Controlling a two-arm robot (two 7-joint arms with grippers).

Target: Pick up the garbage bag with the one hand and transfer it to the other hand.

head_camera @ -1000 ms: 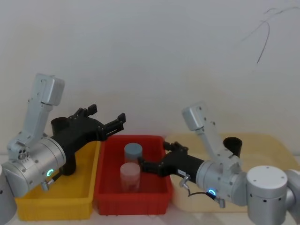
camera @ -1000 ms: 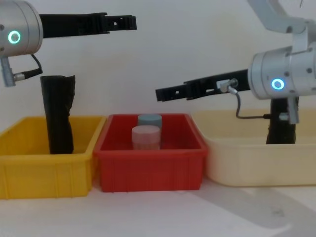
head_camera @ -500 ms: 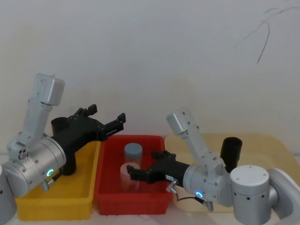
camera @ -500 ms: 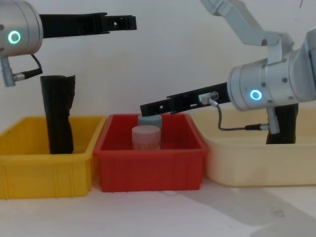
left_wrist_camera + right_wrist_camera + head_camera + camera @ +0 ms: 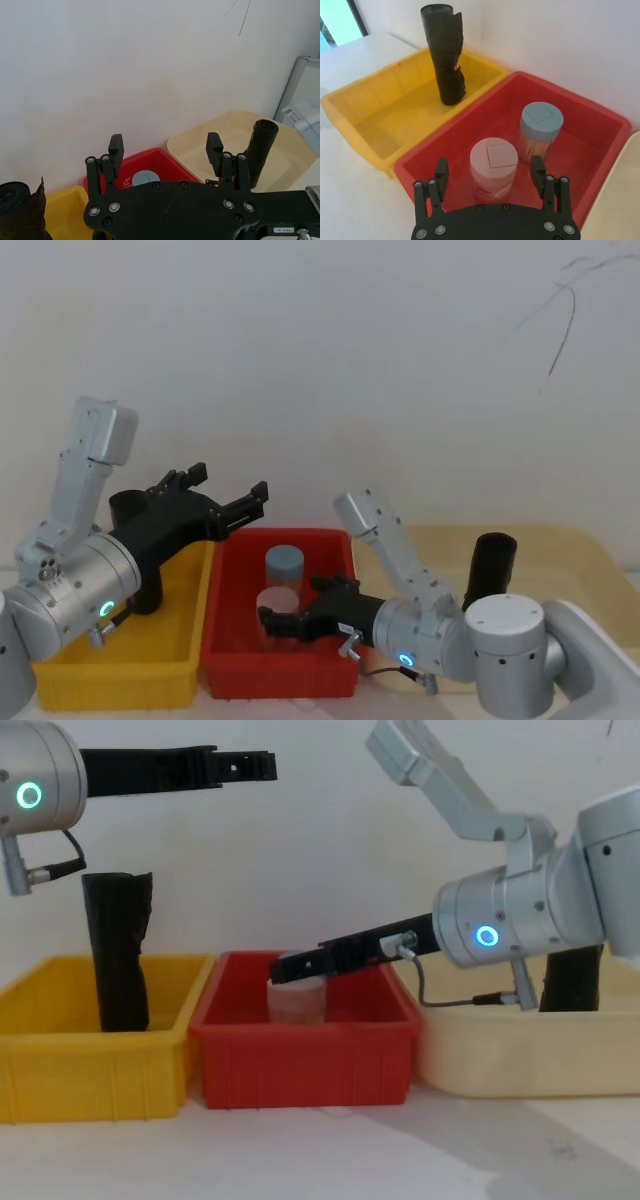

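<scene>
Over the red bin [image 5: 232,665] my right gripper [image 5: 489,172] hangs with fingers apart; my left gripper [image 5: 165,146] is raised, also spread; the garbage bag [image 5: 490,568] stands ungrasped, so nothing is done.

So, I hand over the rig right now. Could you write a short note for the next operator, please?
Left tool: open, holding nothing, held high above the edge between the yellow bin and the red bin.
Right tool: open, low over the red bin, fingers either side of the pink-lidded jar, not closed on it.
Garbage bag: standing upright in the cream bin, untouched. The ragged-topped roll in the yellow bin is not the target.
Done: nothing.
Left: pick up the bag, then pass it to the other tool.
</scene>
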